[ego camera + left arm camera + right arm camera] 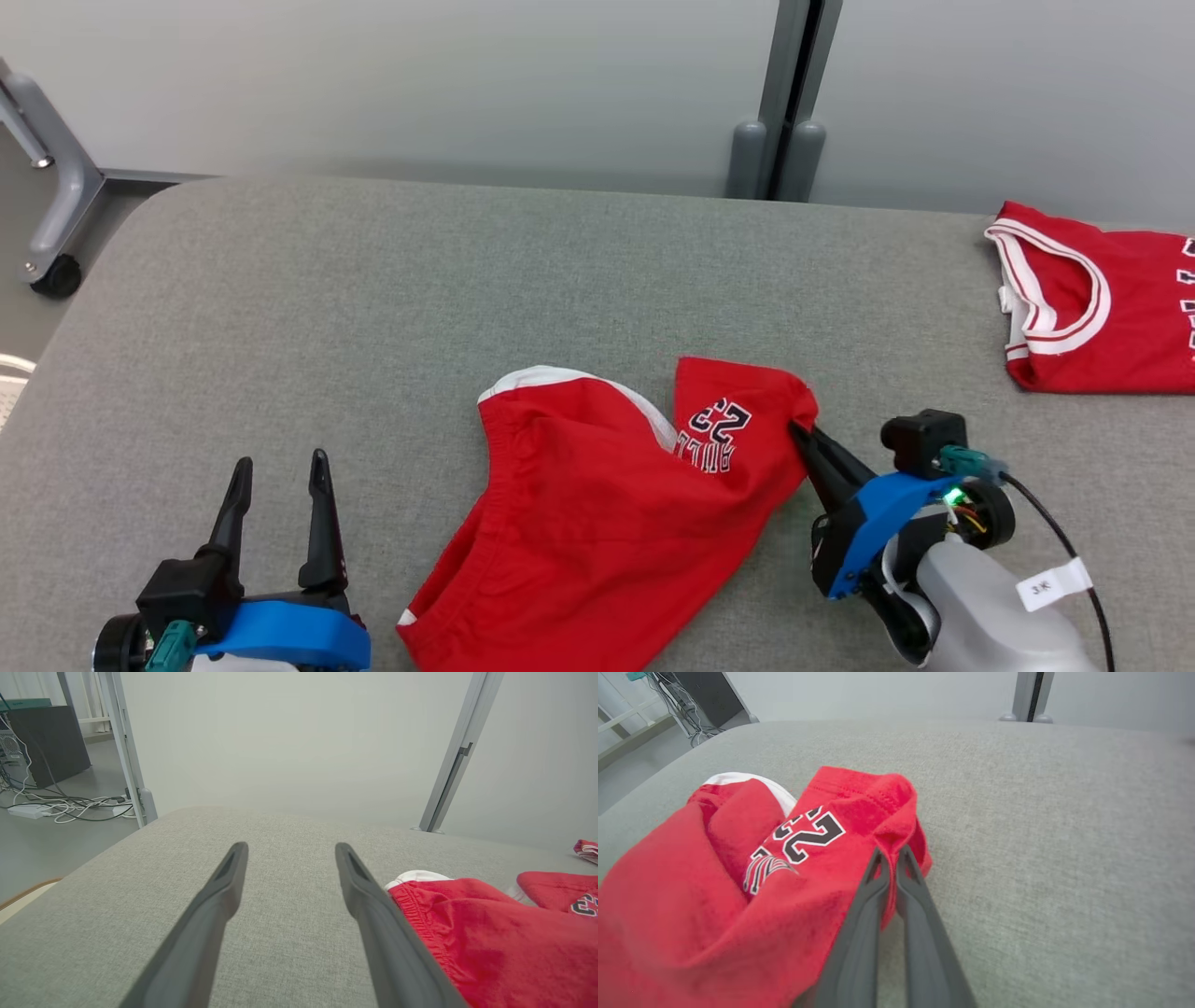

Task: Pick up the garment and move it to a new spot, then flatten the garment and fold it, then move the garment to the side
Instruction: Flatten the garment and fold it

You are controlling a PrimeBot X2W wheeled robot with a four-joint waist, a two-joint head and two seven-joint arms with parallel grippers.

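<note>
The garment is a pair of red shorts with white trim and a black "23", lying crumpled on the grey table near its front middle. My right gripper is shut on the garment's right leg hem; in the right wrist view the gripper pinches a fold of the garment. My left gripper stands open at the lower left, apart from the cloth, with nothing between its fingers. In the left wrist view the gripper is open, and the garment lies just right of its right finger.
A second red garment with white trim lies folded at the table's far right edge. A grey post stands behind the table, and a wheeled frame stands at the back left. Cables and a dark cabinet sit on the floor to the left.
</note>
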